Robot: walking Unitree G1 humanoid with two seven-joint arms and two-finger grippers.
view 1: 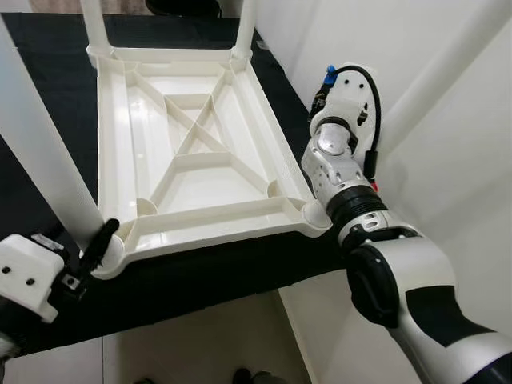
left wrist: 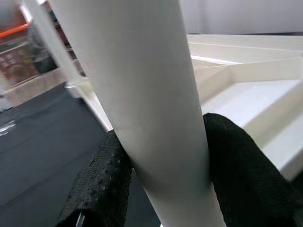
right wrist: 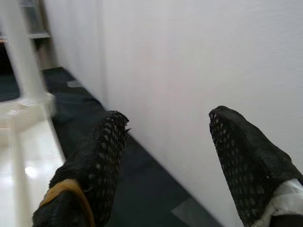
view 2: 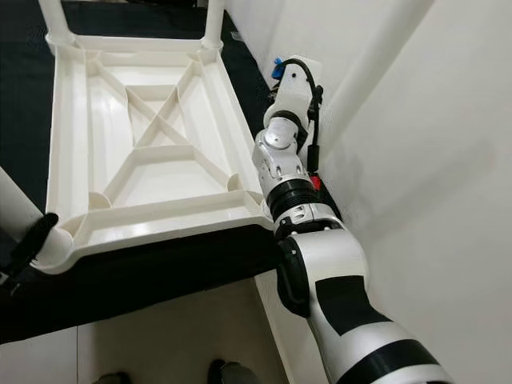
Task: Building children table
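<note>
The tabletop [view 1: 200, 152] lies upside down on the black surface [view 1: 200, 276], sockets up for legs. The left end effector [left wrist: 161, 165] clamps a leg [left wrist: 142, 94] at its near-left corner, likely seating it. The right end effector [right wrist: 165, 156] hangs apart beside its right edge, empty.

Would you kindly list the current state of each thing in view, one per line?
Table top: upside down on the black surface, ribs facing up.
Near-left leg: standing in its corner socket, clamped.
Far legs: upright in their sockets.
Left gripper: shut on the near-left leg.
Right gripper: open, holding nothing, beside the white wall.
</note>
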